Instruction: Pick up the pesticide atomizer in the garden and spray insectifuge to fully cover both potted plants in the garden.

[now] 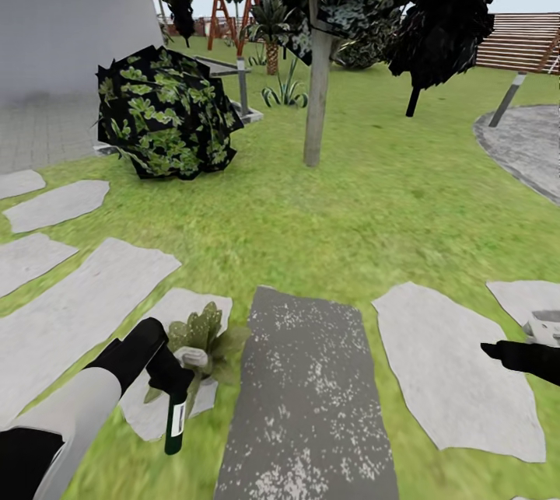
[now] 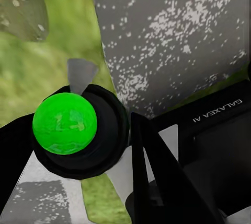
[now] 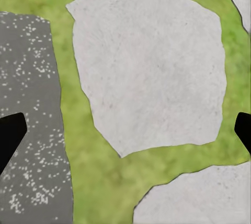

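My left gripper is shut on the pesticide atomizer, low at the left of the head view. The dark bottle hangs down with its white label facing me, and its whitish trigger head points toward a potted plant. That plant's green leaves spread right behind the gripper, on a pale stepping stone. The left wrist view looks down the bottle's round dark end with a bright green centre, a black finger beside it. My right gripper stands open at the right edge, its fingertips wide apart above a stone.
A dark speckled slab runs down the middle between pale stepping stones. A small grey part of my own arm shows by the right gripper. Farther off stand a dark round shrub, a tree trunk and the paved patio.
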You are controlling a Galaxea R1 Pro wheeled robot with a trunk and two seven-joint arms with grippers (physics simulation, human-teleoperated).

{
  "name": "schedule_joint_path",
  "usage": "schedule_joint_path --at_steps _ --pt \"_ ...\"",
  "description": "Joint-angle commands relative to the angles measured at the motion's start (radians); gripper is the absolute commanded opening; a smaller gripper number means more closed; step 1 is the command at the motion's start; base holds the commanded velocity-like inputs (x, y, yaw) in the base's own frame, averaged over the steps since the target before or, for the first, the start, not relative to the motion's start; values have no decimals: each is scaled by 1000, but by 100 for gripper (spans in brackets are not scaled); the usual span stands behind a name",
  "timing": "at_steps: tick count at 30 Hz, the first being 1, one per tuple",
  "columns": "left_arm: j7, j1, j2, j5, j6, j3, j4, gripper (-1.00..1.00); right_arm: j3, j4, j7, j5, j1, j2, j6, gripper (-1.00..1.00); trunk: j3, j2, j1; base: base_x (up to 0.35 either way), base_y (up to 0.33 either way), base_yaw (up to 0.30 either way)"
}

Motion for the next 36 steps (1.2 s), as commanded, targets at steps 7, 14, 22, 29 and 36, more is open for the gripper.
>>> schedule_joint_path --at_steps 7,14,22,29,36 --pt "-10 2 -1 -9 2 -4 0 -100 0 -1 12 10 -1 0 3 100 -3 0 0 64 0 81" --pt "-10 4 0 -9 1 -4 2 -100 1 -1 12 10 -1 0 3 100 -7 0 0 11 -22 161" --pt "-10 3 1 -9 1 -4 2 -100 1 -1 15 9 -1 0 3 100 -8 0 0 146 -249 17" --pt "-10 4 1 -9 1 -5 2 -100 1 -1 14 9 -1 0 3 100 -8 0 0 -1 -322 1" --pt "-9 4 4 -10 2 -3 2 -100 1 -1 13 9 -1 0 3 100 -8 0 0 -80 -268 2"
